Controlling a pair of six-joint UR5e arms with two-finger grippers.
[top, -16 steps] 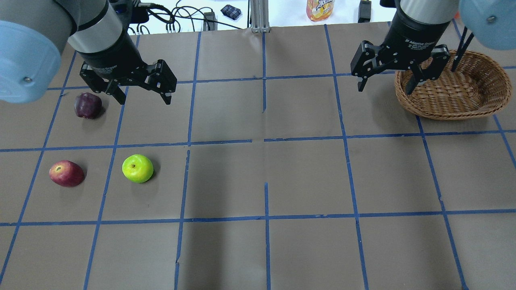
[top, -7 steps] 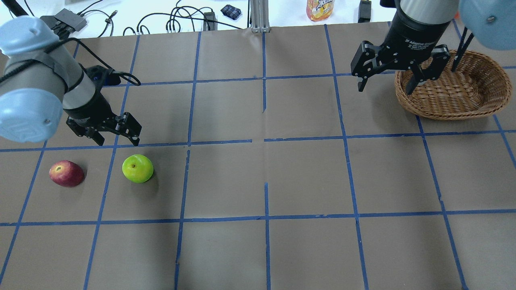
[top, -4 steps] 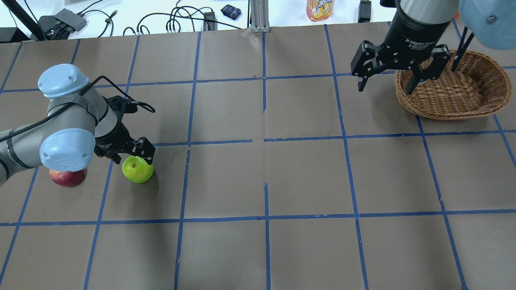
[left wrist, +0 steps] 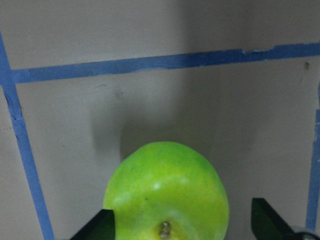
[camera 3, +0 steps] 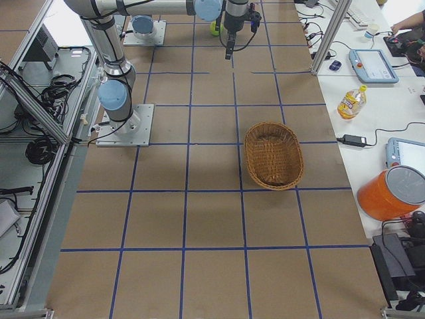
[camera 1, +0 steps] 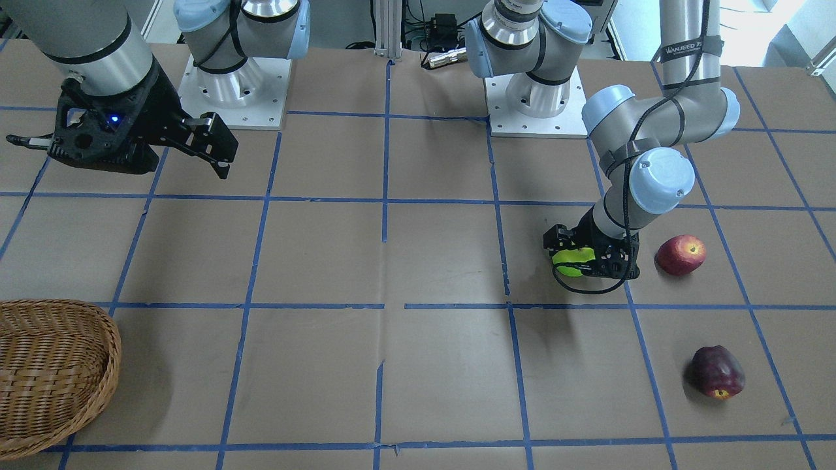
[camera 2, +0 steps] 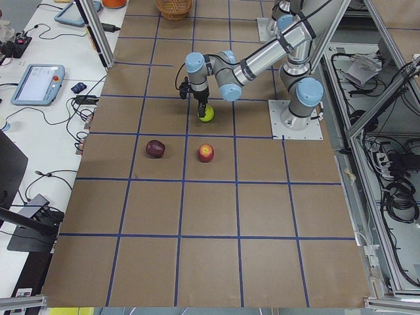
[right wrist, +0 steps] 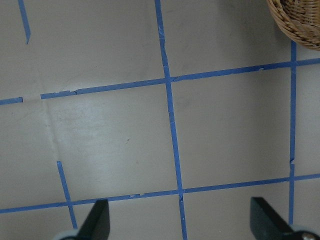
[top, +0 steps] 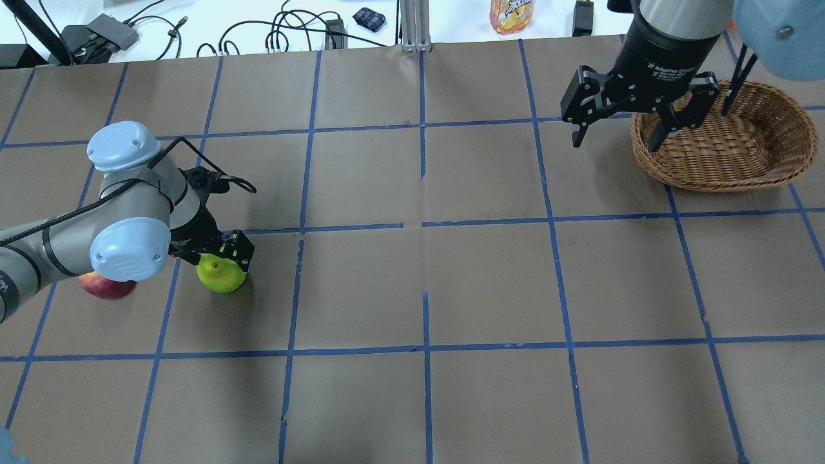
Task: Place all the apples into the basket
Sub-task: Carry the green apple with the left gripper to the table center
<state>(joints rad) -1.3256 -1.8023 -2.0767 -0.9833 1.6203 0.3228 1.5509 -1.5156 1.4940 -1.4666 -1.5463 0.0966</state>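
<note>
The lime green apple (top: pixel 222 278) (camera 1: pixel 572 262) (left wrist: pixel 167 192) lies on the brown paper at the left. My left gripper (top: pixel 216 260) is low over it, open, with a finger on each side; a gap shows beside the apple in the left wrist view. The red apple (camera 1: pixel 680 254) (top: pixel 102 289) sits just beyond the arm's elbow, half hidden from overhead. The dark maroon apple (camera 1: pixel 717 372) (camera 2: pixel 155 148) lies farther out, hidden overhead by the arm. The wicker basket (top: pixel 728 183) (camera 1: pixel 108 356) is at the far right. My right gripper (top: pixel 615 143) hangs open and empty by its left rim.
Blue tape lines (top: pixel 425 225) divide the table into squares. Along the back edge lie cables (top: pixel 290 29), a small dark pouch (top: pixel 369 18) and an orange drink bottle (top: pixel 511 14). The two arm bases (camera 1: pixel 535 104) stand on the robot's side of the table.
My left arm has swung from beside the maroon apple toward the green one and dropped down, bringing its open fingers around it. The right arm and the apples have not moved.
</note>
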